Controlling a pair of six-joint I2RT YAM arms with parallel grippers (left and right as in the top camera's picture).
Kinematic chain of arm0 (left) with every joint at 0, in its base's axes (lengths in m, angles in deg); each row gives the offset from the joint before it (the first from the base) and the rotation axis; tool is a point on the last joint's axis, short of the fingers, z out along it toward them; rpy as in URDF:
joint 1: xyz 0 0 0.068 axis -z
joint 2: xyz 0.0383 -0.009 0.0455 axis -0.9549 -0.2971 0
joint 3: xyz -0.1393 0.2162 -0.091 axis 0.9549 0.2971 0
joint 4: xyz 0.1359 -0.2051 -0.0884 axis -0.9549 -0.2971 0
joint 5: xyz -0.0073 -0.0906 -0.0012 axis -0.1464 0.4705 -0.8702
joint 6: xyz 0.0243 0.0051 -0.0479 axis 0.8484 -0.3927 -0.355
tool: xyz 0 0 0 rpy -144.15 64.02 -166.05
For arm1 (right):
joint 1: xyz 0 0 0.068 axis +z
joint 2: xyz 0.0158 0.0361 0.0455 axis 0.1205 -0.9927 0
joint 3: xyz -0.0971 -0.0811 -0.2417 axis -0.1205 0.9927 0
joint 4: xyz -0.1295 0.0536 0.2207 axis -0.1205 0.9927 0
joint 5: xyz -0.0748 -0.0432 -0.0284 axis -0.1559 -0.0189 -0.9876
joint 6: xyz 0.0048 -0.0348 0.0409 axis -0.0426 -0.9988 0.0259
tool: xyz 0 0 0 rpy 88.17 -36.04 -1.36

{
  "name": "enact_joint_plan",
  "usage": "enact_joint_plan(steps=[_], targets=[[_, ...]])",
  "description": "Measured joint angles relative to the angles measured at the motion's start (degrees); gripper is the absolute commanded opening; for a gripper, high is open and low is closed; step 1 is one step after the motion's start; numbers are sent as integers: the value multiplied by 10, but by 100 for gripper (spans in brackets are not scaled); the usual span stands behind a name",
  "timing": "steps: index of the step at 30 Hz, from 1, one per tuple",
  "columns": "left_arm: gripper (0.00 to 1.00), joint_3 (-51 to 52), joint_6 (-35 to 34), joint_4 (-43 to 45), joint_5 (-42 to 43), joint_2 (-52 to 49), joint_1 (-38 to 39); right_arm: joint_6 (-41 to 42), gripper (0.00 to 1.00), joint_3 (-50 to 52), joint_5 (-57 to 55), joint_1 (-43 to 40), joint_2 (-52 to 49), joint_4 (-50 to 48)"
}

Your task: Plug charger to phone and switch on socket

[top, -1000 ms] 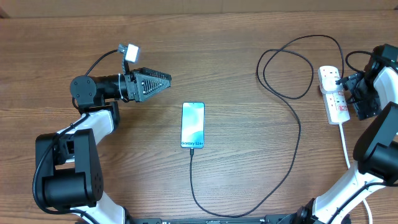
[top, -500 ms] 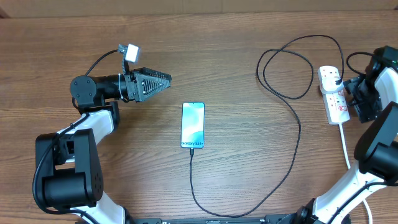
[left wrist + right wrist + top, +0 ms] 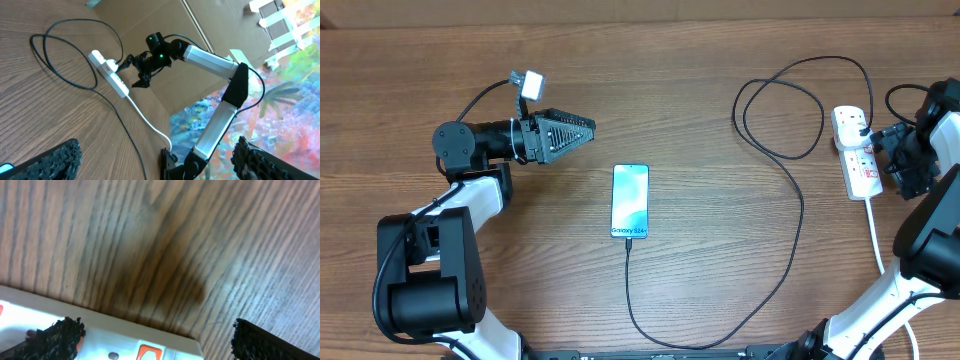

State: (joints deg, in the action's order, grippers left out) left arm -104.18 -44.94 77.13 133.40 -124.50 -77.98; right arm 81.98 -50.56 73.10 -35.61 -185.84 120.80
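Note:
The phone [image 3: 630,201] lies face up mid-table with a lit teal screen. The thin black charger cable [image 3: 801,222] meets its bottom edge, loops right and back, and ends in a black plug [image 3: 861,122] in the white socket strip [image 3: 857,168] at the far right. My right gripper [image 3: 887,150] is open just right of the strip; in its wrist view [image 3: 162,340] the strip [image 3: 100,335] and an orange-red switch [image 3: 150,352] lie between the fingers. My left gripper [image 3: 588,128] is open and empty, up and left of the phone, held above the table [image 3: 155,165].
The strip's thick white cord [image 3: 876,235] runs toward the front right edge. The cable loops [image 3: 780,110] lie behind and left of the strip. The left wrist view shows the strip [image 3: 111,76] and the right arm [image 3: 210,57] against cardboard.
My right gripper has barely moved and is still beside the strip. The left arm, phone and cable have not moved.

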Motion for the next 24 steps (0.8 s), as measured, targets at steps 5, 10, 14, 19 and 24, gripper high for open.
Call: enact_joint_plan(steps=[5, 10, 14, 19, 24], targets=[[99, 0, 0, 0, 0, 0, 0, -10, 100, 0, 8, 0, 0, -9], [100, 0, 0, 0, 0, 0, 0, -13, 100, 0, 12, 0, 0, -14], [100, 0, 0, 0, 0, 0, 0, -14, 100, 4, 12, 0, 0, -24], [100, 0, 0, 0, 0, 0, 0, -14, 100, 26, 21, 0, 0, -49], [99, 0, 0, 0, 0, 0, 0, -15, 100, 29, 24, -2, 0, -55]])
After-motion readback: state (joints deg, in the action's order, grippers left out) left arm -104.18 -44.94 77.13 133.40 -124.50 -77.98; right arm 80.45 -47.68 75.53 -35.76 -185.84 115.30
